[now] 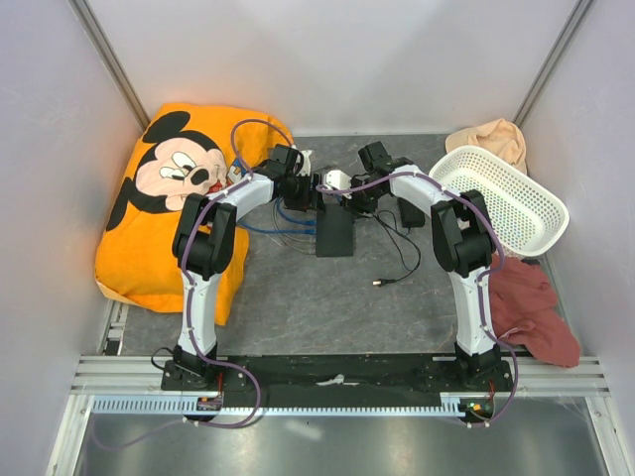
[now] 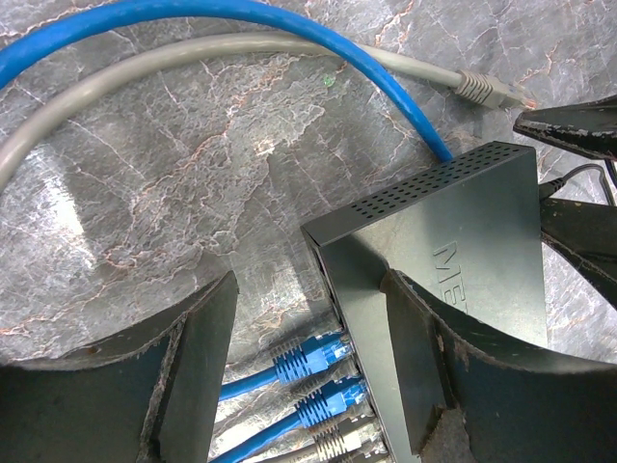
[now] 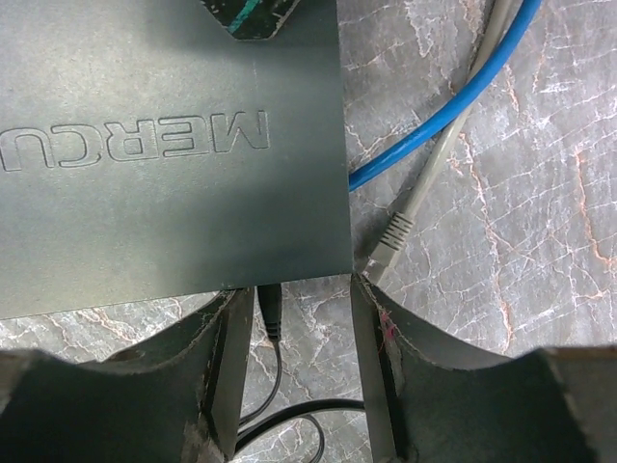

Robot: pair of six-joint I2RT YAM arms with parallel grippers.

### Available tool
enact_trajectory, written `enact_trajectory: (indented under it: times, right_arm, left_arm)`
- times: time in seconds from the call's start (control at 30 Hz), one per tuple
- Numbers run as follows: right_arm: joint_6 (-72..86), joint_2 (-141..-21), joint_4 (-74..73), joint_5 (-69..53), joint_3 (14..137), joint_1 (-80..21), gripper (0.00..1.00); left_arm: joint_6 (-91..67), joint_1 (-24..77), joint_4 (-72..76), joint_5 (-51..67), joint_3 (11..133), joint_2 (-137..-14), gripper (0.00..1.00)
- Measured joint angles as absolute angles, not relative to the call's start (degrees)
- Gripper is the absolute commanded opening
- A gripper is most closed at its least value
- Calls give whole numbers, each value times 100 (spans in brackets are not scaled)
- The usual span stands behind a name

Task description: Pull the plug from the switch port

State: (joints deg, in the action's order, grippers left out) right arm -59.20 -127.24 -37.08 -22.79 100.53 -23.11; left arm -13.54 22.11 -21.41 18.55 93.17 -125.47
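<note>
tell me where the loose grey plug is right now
In the right wrist view the grey plug lies on the table, just right of the black switch, beside the blue cable.

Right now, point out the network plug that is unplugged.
The grey plug lying loose beyond the switch; the other blue and grey plugs are seated in it.

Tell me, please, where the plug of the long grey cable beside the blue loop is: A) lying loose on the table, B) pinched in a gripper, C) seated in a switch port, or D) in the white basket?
A: the grey plug lies free on the table by the corner of the switch.
</note>
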Motion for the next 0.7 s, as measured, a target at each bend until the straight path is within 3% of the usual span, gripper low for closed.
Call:
enact_trajectory:
  times: [0.1, 0.2, 0.33, 0.43, 0.57, 0.7]
  right_arm:
    - [-5916, -12724, -3677, -2279, 10053, -2305, 49]
    - [-5927, -12724, -3664, -2281, 10053, -2305, 38]
    - [-5911, -12724, -3769, -2311, 10053, -2316, 11]
    - [-5929, -12724, -3795, -2300, 10051, -2320, 2]
    - [-6007, -12724, -3780, -2298, 10036, -2314, 0]
    - [-6077, -12724, -3776, -2303, 10020, -2309, 0]
  left_arm:
    - [-1347, 2213, -2141, 1855, 9317, -12547, 71]
    - [-1339, 2215, -2141, 1848, 9317, -12547, 71]
    - [-1332, 2215, -2126, 1833, 9319, -12547, 71]
    - [-1317, 2215, -2110, 1809, 9323, -12547, 73]
    - [-1293, 2217, -2115, 1798, 9327, -12549, 74]
    - [-1278, 2222, -2110, 1817, 9330, -12551, 55]
